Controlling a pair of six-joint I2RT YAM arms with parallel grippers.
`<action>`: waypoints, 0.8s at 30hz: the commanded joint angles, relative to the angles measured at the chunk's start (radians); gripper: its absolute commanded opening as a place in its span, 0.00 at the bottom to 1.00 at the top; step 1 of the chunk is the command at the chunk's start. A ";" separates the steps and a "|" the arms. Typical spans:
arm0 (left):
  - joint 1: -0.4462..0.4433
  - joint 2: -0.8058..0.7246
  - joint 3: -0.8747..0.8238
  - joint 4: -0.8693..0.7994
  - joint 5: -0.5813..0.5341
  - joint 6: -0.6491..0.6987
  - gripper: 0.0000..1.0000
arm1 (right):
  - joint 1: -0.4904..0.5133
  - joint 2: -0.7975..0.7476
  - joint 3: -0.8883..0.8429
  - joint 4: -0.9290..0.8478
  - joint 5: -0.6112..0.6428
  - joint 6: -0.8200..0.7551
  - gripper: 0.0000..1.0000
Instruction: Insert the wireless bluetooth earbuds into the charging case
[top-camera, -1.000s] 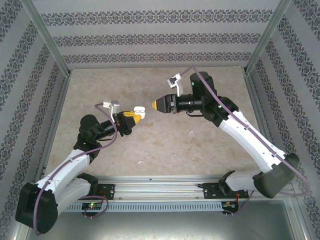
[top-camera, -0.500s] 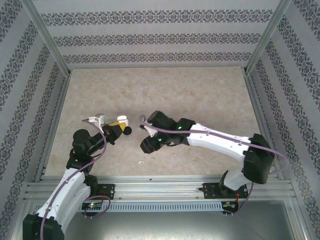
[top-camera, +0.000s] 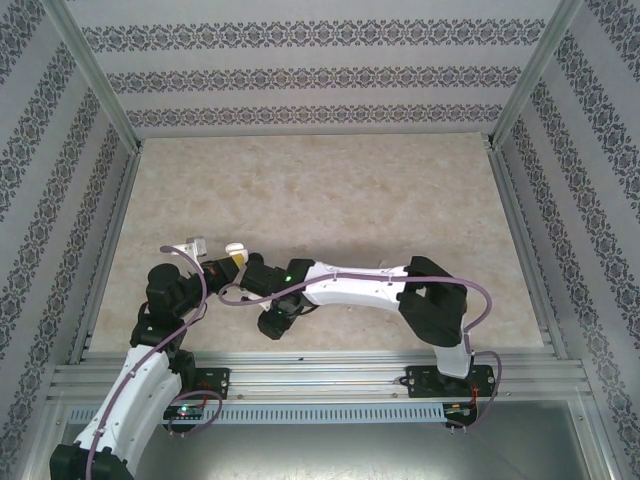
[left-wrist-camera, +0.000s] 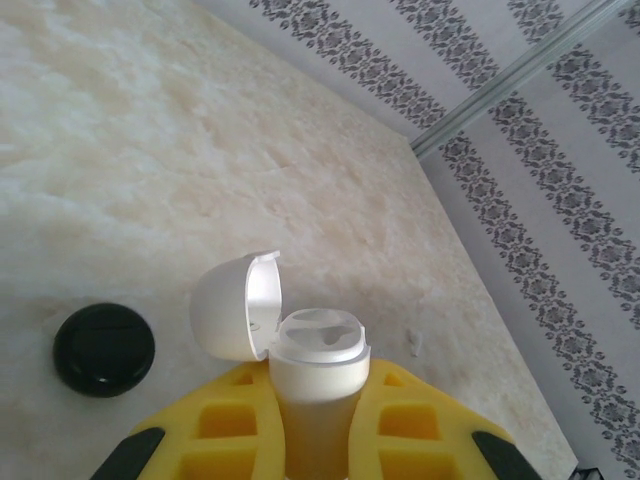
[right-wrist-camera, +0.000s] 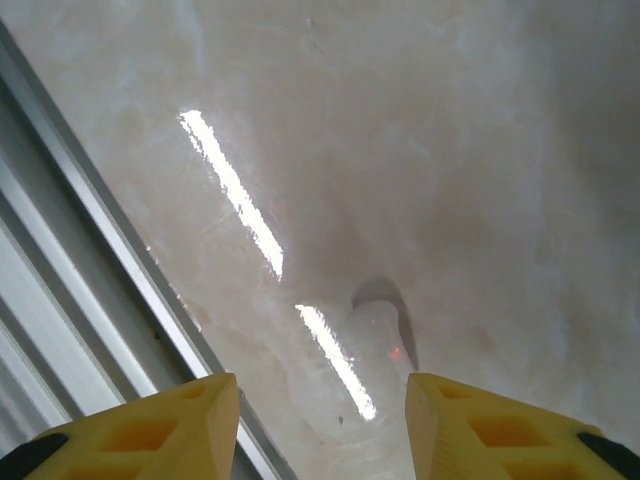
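Your left gripper (left-wrist-camera: 318, 388) pinches the charging case (left-wrist-camera: 318, 345) with its lid (left-wrist-camera: 235, 305) flipped open, apparently to present the sockets, while your right gripper (right-wrist-camera: 318, 385) hangs spread above a white earbud (right-wrist-camera: 372, 335) lying by the near rail (right-wrist-camera: 100, 250), seemingly lining up a pick.

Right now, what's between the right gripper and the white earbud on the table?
Nothing. In the right wrist view, only bare table with a streak of glare separates the open right gripper from the white earbud.
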 joint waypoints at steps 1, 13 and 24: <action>0.019 -0.011 0.013 -0.038 -0.023 -0.013 0.00 | 0.014 0.051 0.047 -0.081 0.061 -0.044 0.47; 0.028 0.002 0.019 -0.051 -0.019 0.000 0.00 | 0.001 0.150 0.121 -0.118 0.078 -0.070 0.43; 0.029 0.003 0.018 -0.055 -0.011 0.003 0.00 | -0.006 0.205 0.157 -0.157 0.076 -0.078 0.38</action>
